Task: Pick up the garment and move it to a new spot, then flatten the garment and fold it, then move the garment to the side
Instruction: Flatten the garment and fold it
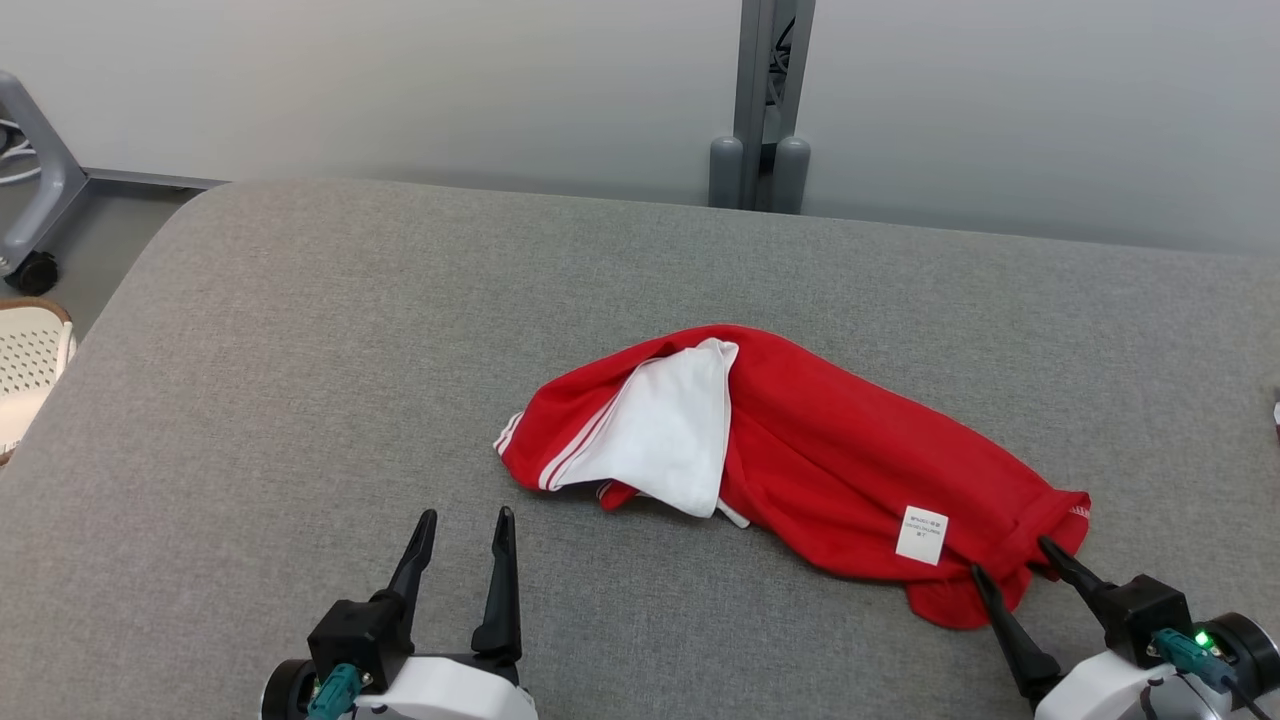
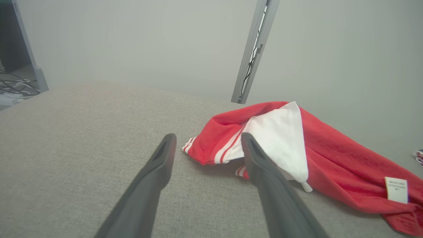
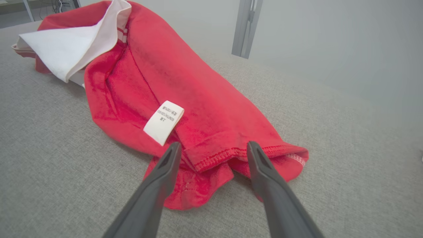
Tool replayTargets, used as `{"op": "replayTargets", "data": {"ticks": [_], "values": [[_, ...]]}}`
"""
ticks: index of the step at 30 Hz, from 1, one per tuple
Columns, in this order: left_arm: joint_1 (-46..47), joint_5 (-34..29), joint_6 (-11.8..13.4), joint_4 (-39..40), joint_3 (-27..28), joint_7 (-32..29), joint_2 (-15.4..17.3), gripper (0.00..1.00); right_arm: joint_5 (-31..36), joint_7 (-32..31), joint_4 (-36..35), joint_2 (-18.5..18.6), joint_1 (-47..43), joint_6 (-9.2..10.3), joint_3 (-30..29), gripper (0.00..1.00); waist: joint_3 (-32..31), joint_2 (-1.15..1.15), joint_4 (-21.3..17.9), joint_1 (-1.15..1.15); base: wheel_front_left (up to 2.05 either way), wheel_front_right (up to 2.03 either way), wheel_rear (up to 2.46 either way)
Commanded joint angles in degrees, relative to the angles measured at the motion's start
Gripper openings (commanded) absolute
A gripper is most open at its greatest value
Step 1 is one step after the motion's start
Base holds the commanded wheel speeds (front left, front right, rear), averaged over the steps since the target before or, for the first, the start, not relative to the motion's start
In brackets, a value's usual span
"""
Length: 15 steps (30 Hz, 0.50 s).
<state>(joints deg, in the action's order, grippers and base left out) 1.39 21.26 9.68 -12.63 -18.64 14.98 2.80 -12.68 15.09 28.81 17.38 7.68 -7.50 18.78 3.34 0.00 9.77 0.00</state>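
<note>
In the head view the garment (image 1: 830, 470) lies as a crumpled red heap a little right of the centre, on the grey table (image 1: 300, 350), with a white panel (image 1: 670, 430) turned out at its left end and a label (image 1: 921, 535) near its lower right end. It is not flat and not folded, so I judge that flattening, folding and moving aside are all left to do; whether it already lies in its new spot, I cannot tell. The left gripper (image 1: 466, 514) stands at the lower left, spread and empty, near the garment's left end but apart from it. The right gripper (image 1: 1010, 556) at the lower right is also spread, its tips at the garment's lower right corner. The table's far edge runs across the upper part of the frame and its rounded corner is at the upper left, with a basket (image 1: 30, 360) beyond it; much bare cloth lies left of and above the garment, so there seems good room for spreading it there, less on the right. In the left wrist view the fingers (image 2: 158, 165) hold nothing, and the striped left end lies just beyond them. In the right wrist view the two fingers pass on each side of the stitched hem (image 3: 228, 152), not pressed together on it; a grasp here looks close, but is not yet made.
</note>
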Motion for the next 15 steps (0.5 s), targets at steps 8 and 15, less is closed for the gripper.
{"op": "replayTargets", "data": {"ticks": [8, 15], "values": [[0.60, 0.16, 0.40, 0.15, -0.06, 0.20, 0.21, 1.00, -2.49, 0.15, 1.07, 0.79, 1.77, 0.01, 0.52, 0.00, 0.38, 0.00, 0.28, 0.00, 0.00, 0.00, 0.00], [0.50, 0.45, 0.50, -0.06, 0.05, 0.20, 0.20, 1.00, -3.62, 0.16, -1.55, 0.92, 2.26, 0.01, -1.05, 0.00, 0.02, 0.00, 0.22, 0.00, 0.00, 0.00, 0.00]]}}
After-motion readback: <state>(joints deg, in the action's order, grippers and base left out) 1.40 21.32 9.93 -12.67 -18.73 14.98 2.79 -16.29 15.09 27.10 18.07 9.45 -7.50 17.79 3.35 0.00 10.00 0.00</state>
